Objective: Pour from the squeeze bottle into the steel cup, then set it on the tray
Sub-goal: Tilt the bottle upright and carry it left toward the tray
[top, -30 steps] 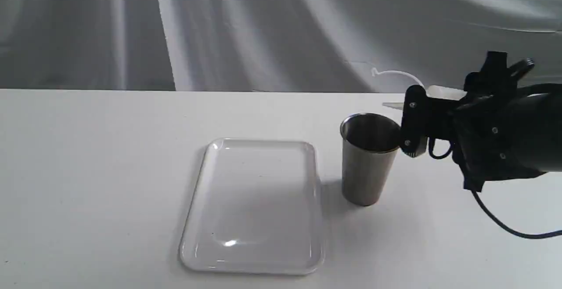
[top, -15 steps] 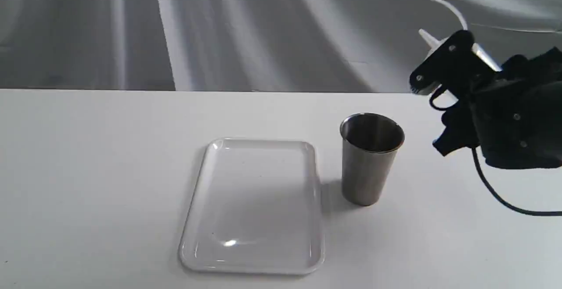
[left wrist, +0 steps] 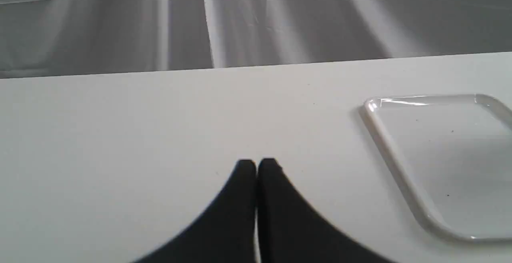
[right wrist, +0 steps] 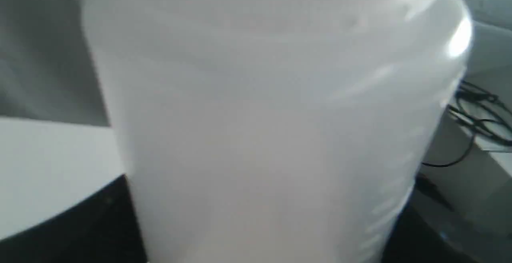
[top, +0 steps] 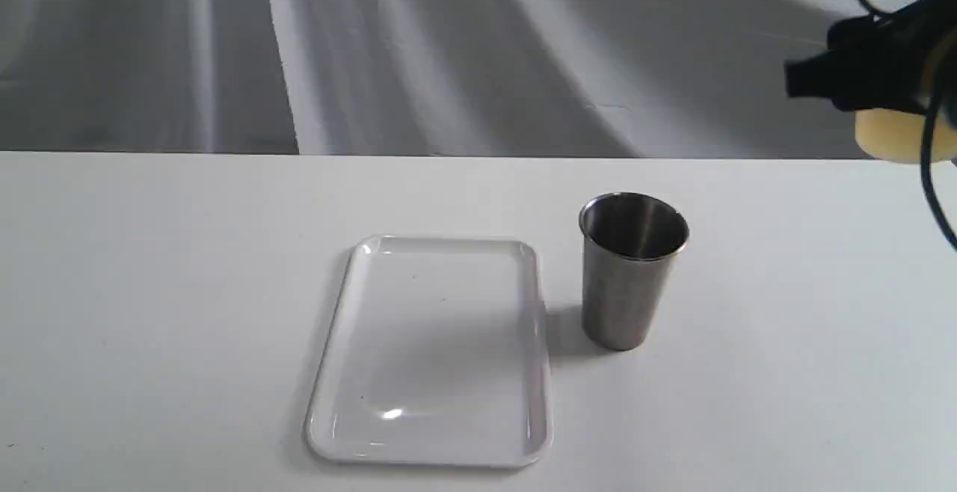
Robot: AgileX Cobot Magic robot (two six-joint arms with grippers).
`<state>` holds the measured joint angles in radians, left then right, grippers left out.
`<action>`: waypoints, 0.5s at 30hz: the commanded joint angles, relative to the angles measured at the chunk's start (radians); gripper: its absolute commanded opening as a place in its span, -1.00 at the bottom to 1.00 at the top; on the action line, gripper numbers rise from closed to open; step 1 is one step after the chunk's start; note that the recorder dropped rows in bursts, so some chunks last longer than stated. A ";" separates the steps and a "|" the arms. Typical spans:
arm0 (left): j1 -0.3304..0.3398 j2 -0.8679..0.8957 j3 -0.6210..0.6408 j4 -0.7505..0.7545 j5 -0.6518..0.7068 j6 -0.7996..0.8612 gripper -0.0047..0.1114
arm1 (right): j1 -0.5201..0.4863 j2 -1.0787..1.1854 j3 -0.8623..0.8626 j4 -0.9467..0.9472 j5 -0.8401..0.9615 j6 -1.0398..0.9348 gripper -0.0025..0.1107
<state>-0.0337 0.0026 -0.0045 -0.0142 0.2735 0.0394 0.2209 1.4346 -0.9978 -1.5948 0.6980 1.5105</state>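
The steel cup (top: 632,268) stands upright on the table, just right of the white tray (top: 434,432), which holds nothing. High at the right edge of the exterior view, my right gripper (top: 875,77) is shut on the squeeze bottle (top: 901,140); only its amber lower end shows there, well above and to the right of the cup. In the right wrist view the bottle's translucent white body (right wrist: 272,115) fills the picture, and its nozzle is out of view. My left gripper (left wrist: 256,165) is shut with nothing in it, well above the table, off to the left of the tray.
White table (top: 149,290) with a grey draped backdrop behind it. Black cables (right wrist: 478,115) lie on a surface off to the side in the right wrist view. The right arm's cable (top: 934,200) hangs at the right edge.
My right gripper has carried the bottle from lying tilted, nozzle at the cup's rim, up and to the right, far above the cup. The cup and tray have not moved.
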 commanded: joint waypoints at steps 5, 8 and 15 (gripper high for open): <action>-0.005 -0.003 0.004 -0.001 -0.008 -0.003 -0.92 | -0.002 -0.125 -0.005 -0.011 -0.233 0.149 -0.96; -0.005 -0.003 0.004 -0.001 -0.008 -0.005 -0.92 | -0.002 -0.148 -0.017 0.039 -0.369 0.145 -0.96; -0.005 -0.003 0.004 -0.001 -0.008 -0.005 -0.92 | -0.002 -0.176 -0.017 0.226 -0.563 0.103 -0.96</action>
<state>-0.0337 0.0026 -0.0045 -0.0142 0.2735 0.0394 0.2209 1.2776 -0.9996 -1.3984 0.1541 1.6294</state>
